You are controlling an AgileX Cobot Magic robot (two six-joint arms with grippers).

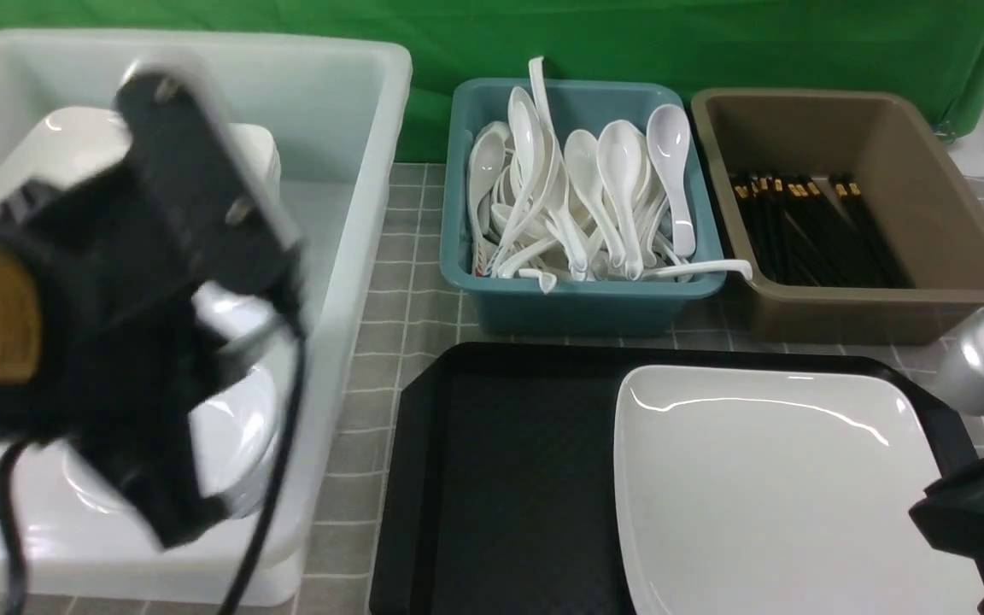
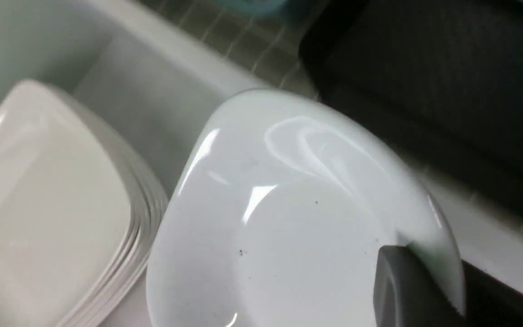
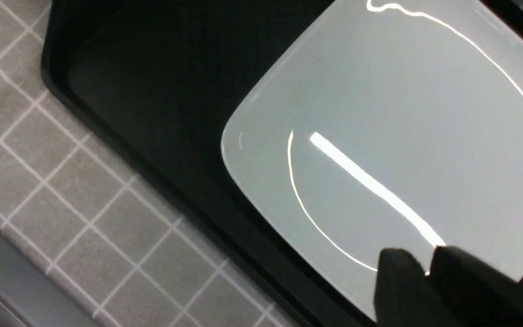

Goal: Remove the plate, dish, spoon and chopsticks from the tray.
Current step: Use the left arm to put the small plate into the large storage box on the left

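- left gripper (image 2: 413,268): clamped on rim of dish (image 2: 288,218), held tilted over white tub (image 1: 347,102); grip shown in left wrist view only, front view blurred.
- plate (image 1: 782,478): lying on tray (image 1: 509,478), right side.
- right gripper (image 3: 427,277): fingers narrowly parted at plate edge; hold cannot be told.

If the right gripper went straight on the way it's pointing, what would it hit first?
Most likely the plate, near its rim; the right gripper points down at it, nothing between, though the gap is unclear.

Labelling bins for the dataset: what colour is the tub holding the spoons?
Teal. The tub shows best in the front view.
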